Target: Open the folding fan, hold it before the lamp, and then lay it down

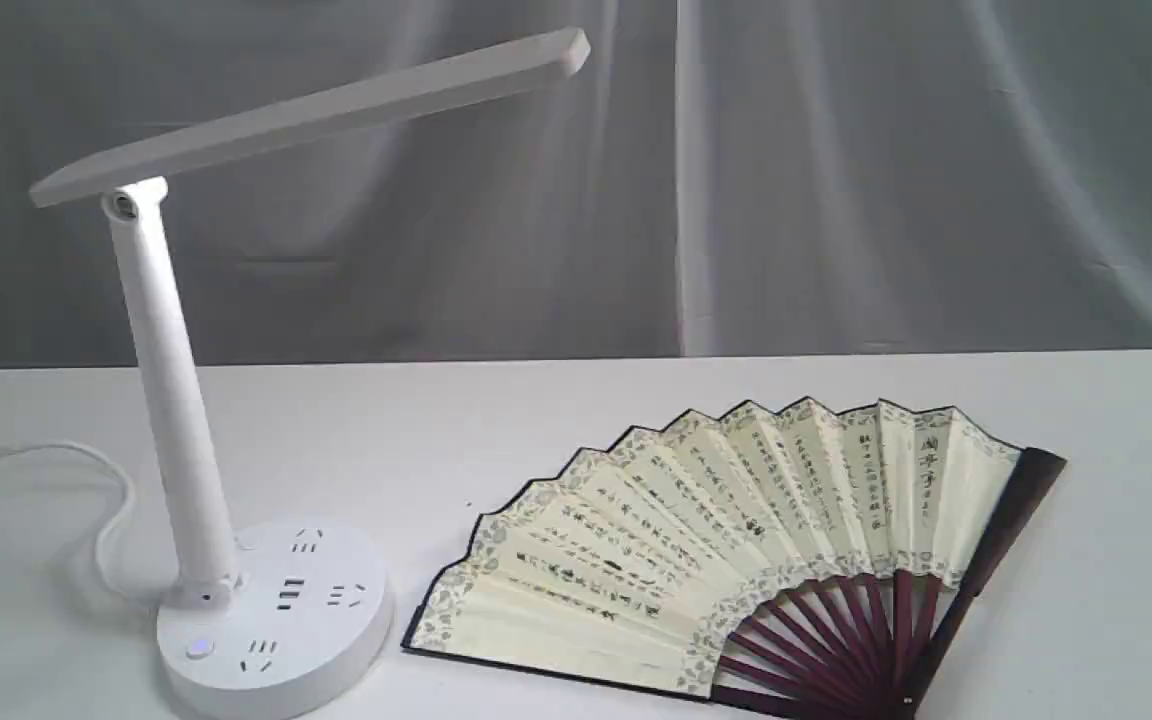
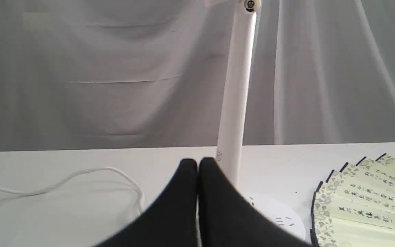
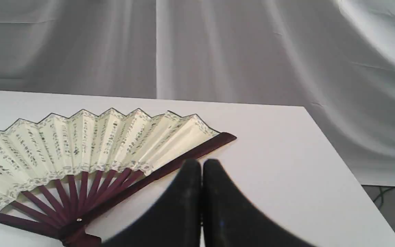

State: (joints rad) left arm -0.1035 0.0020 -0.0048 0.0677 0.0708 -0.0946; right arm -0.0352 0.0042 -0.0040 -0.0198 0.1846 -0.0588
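The folding fan lies spread open and flat on the white table, right of the lamp, its maroon ribs meeting at the near pivot. Its pleats also show in the left wrist view and in the right wrist view. The lamp stands at the left with its bar head slanting up over the table; its stem rises just beyond my left gripper. That gripper is shut and holds nothing. My right gripper is shut too, empty, hovering beside the fan's right guard stick. Neither arm appears in the exterior view.
The lamp's white cord loops across the table left of the round base. A grey cloth backdrop hangs behind the table. The table's right edge drops off well to the right of my right gripper.
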